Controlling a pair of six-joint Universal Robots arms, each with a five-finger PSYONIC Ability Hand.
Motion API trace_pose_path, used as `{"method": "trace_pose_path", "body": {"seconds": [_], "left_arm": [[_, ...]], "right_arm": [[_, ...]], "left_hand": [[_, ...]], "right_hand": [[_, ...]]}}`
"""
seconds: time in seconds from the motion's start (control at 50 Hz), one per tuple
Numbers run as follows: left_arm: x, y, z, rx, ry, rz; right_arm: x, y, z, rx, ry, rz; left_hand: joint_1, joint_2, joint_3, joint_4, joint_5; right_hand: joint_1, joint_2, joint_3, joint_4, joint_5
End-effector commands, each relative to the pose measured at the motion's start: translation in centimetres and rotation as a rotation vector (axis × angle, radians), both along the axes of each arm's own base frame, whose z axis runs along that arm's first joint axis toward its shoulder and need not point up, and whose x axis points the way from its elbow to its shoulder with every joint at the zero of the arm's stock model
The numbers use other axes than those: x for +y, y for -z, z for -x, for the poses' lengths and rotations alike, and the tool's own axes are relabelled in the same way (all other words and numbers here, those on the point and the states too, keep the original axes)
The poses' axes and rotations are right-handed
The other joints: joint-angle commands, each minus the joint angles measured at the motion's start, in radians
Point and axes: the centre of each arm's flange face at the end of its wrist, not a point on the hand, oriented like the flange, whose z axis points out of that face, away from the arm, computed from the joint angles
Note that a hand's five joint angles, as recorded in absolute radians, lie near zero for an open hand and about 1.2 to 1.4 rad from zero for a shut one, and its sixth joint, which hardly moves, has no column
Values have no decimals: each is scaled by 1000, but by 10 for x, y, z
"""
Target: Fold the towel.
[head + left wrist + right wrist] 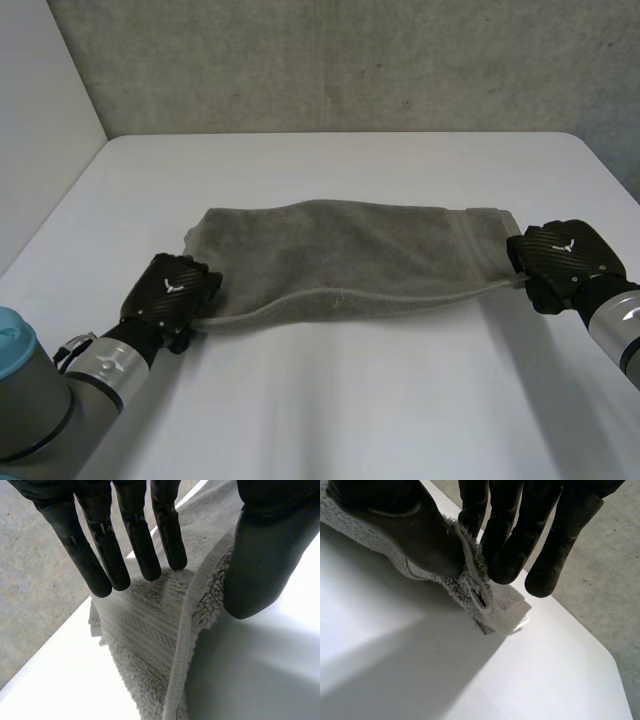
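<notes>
A grey towel (340, 250) lies doubled across the middle of the white table (350, 400), its near edge lifted a little between my two hands. My left hand (170, 288) is at the towel's near-left corner. In the left wrist view its fingers (135, 545) are straight and spread away from the thumb (260, 565), with the towel's hemmed corner (150, 630) lying loose between them. My right hand (565, 260) is at the right end of the towel. There its thumb (415, 535) and fingers (520, 545) pinch the towel's edge (470, 585) well above the table.
The table's far edge (340, 135) meets a grey concrete wall. A pale wall (40, 120) runs along the left side. Past the table's right edge lies grey floor (600, 580). Bare tabletop stretches in front of the towel.
</notes>
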Motion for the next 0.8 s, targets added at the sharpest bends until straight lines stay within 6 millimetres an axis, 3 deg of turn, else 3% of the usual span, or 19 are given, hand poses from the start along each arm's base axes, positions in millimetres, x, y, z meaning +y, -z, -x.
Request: {"method": "trace_pose_path", "body": {"seconds": [0.02, 0.06, 0.14, 0.22, 0.26, 0.28, 0.32, 0.34, 0.38, 0.4, 0.42, 0.44, 0.48, 0.52, 0.6, 0.66, 0.7, 0.72, 0.8], "left_arm": [[-1, 3, -9, -14, -31, -18], [-1, 3, -9, -21, -31, -11], [0, 2, -10, -48, -37, 0], [0, -7, -12, -73, -57, 27], [-2, -34, -16, -97, -96, 111], [-2, -34, -16, -97, -96, 111], [-1, -85, -16, -73, -132, 262], [-1, -86, -16, -73, -132, 263], [5, -147, -15, -1, -143, 418], [6, -147, -15, 0, -143, 419], [12, -178, -13, 52, -136, 478], [12, -178, -13, 53, -135, 478], [21, -219, -12, 153, -114, 492], [20, -226, -12, 179, -108, 455], [11, -224, -8, 172, -96, 349], [-7, -199, -3, 123, -95, 185], [-27, -169, 2, 76, -99, 22], [-27, -169, 2, 75, -99, 21], [-57, -126, 9, -15, -104, -172]], "right_arm": [[-1, 0, 3, -6, 21, -1], [-2, 0, 4, -14, 33, -4], [-2, -2, 4, -15, 37, 0], [-4, -22, 4, -16, 37, 58], [-3, -41, 3, -21, 36, 113], [-3, -41, 3, -21, 36, 113], [6, -92, 3, -40, 32, 232], [6, -92, 3, -40, 32, 233], [17, -145, 2, -61, 26, 324], [17, -145, 2, -61, 26, 325], [21, -167, 3, -67, 21, 352], [21, -167, 3, -68, 21, 352], [24, -189, 3, -58, 10, 326], [22, -192, 3, -48, 7, 289], [0, -166, 1, 73, -14, 103], [-1, -154, -3, 141, -45, 47], [-7, -131, -13, 259, -116, -33], [-7, -131, -13, 259, -117, -34], [-28, -98, -26, 339, -117, -114]], "left_hand": [[-46, -46, -40, -54, -209], [13, 12, 19, 4, -151], [580, 579, 586, 571, 416], [582, 582, 588, 573, 419], [582, 582, 588, 573, 419], [582, 582, 588, 573, 419], [582, 582, 588, 573, 419], [582, 582, 588, 573, 419], [582, 582, 588, 573, 419], [582, 582, 588, 573, 419], [582, 582, 588, 573, 419], [582, 582, 588, 573, 419], [582, 582, 588, 573, 419], [582, 582, 588, 573, 419], [582, 582, 588, 573, 419], [582, 582, 588, 573, 419], [582, 582, 588, 573, 419], [582, 582, 588, 573, 419], [582, 582, 588, 573, 419]], "right_hand": [[69, 59, 62, 57, 47], [69, 59, 62, 57, 47], [69, 59, 62, 57, 47], [69, 59, 62, 57, 47], [69, 59, 62, 57, 47], [69, 59, 62, 57, 47], [69, 59, 62, 57, 47], [69, 59, 62, 57, 47], [69, 59, 62, 57, 47], [69, 59, 62, 57, 47], [69, 59, 62, 57, 47], [69, 59, 62, 57, 47], [69, 59, 62, 57, 47], [69, 59, 62, 57, 47], [69, 59, 62, 57, 47], [69, 59, 62, 57, 47], [69, 59, 62, 57, 47], [69, 59, 62, 57, 47], [69, 59, 62, 57, 47]]}}
